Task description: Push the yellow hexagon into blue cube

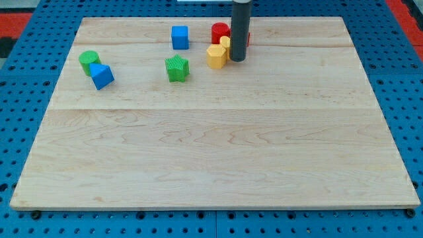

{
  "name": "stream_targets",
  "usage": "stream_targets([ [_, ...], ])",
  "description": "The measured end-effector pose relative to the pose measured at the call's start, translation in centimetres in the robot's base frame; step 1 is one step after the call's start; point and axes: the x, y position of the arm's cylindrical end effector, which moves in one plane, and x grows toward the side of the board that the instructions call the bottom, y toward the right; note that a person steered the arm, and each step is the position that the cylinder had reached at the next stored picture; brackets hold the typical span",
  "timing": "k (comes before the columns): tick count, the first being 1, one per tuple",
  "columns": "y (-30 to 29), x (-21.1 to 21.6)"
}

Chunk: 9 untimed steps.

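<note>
The yellow hexagon (215, 57) lies near the view's top, just right of centre. The blue cube (180, 37) stands up and to the left of it, with a gap between them. My tip (237, 60) rests on the board right beside the hexagon's right side, touching or nearly touching it. The rod rises from there to the view's top edge. A second yellow block (225, 43) sits behind the hexagon, partly hidden by the rod.
A red cylinder (219, 32) stands behind the yellow blocks; another red block (247, 39) peeks out right of the rod. A green star-like block (177, 68) lies left of the hexagon. A green cylinder (89, 61) and a second blue block (102, 76) touch at far left.
</note>
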Motion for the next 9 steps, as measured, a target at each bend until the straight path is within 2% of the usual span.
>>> stream_targets([
  [2,-1.9,0.9],
  [3,-7.3,0.7],
  [4,-10.0,-1.6],
  [5,-11.2,-1.2],
  [6,-16.4,-2.0],
  [7,-17.0,-3.6],
  [8,-23.0,-5.0],
  [9,-23.9,-7.0],
])
